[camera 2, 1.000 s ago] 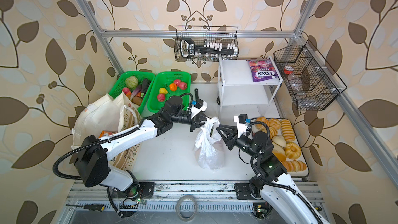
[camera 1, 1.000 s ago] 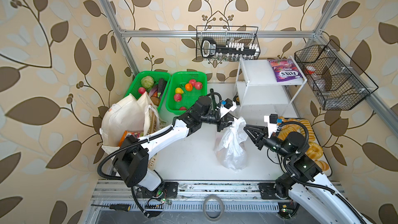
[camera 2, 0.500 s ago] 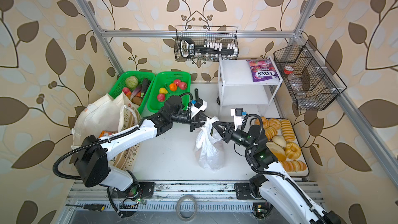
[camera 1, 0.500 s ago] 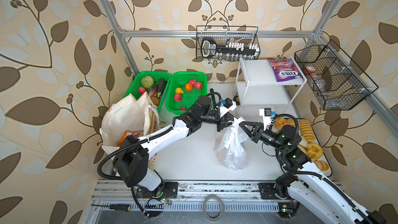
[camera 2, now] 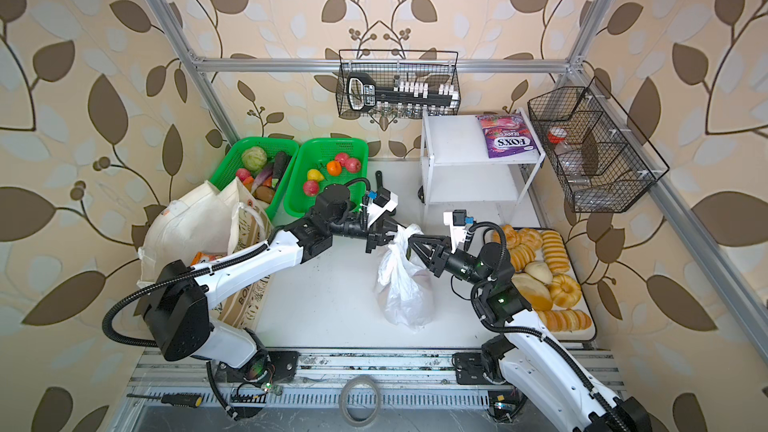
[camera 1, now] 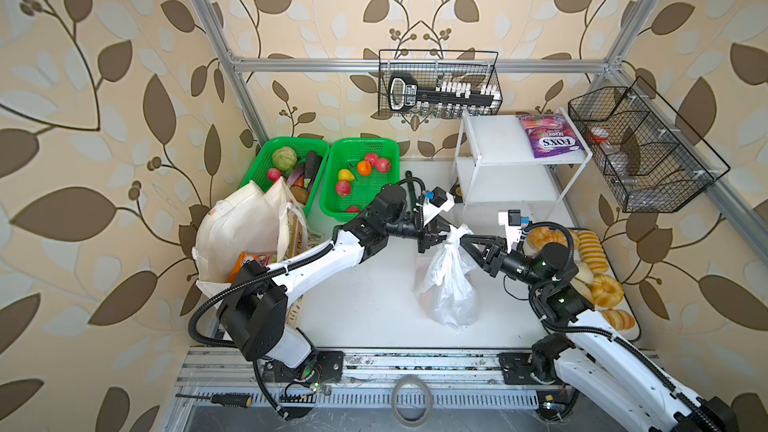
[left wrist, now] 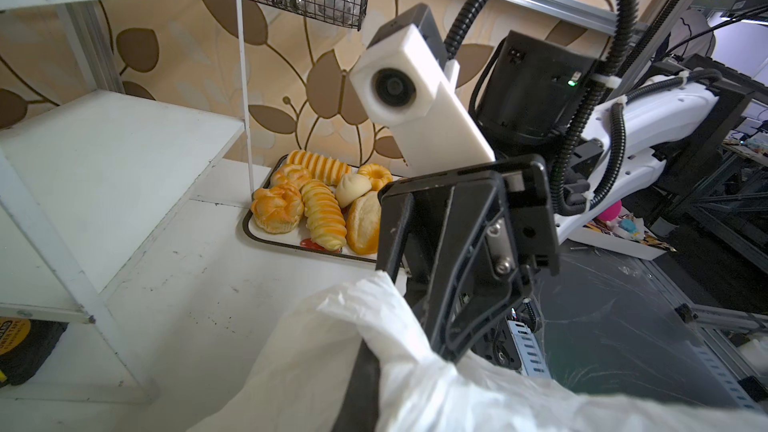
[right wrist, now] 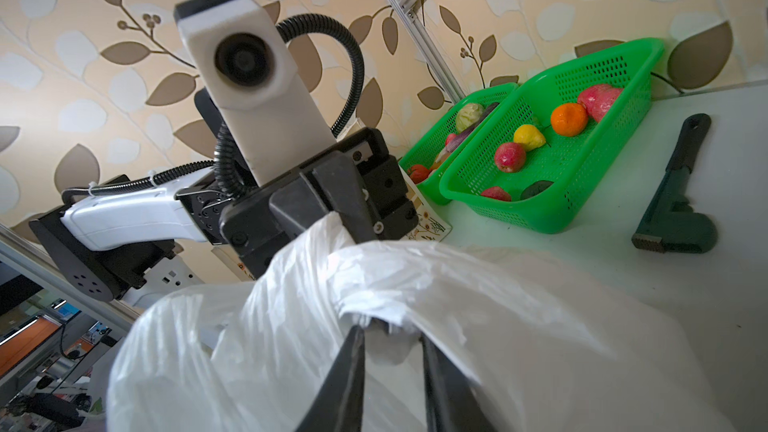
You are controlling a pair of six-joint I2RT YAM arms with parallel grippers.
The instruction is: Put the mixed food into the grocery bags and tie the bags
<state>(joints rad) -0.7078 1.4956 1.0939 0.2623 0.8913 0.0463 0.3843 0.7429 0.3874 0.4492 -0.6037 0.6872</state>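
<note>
The white plastic bag (camera 1: 446, 284) stands near the middle of the tabletop (camera 1: 365, 309), its gathered handles pinched upright by the left gripper (camera 1: 443, 233) so the right gripper (camera 1: 463, 238), jaws slightly spread around a fold, can likely work the knot.

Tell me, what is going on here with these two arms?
Both arms work on the white plastic bag standing mid-table. The left gripper is shut on its gathered top. The right gripper sits at the bag's neck with jaws slightly apart; a grip is not evident. Fruits lie in a green basket.
</note>
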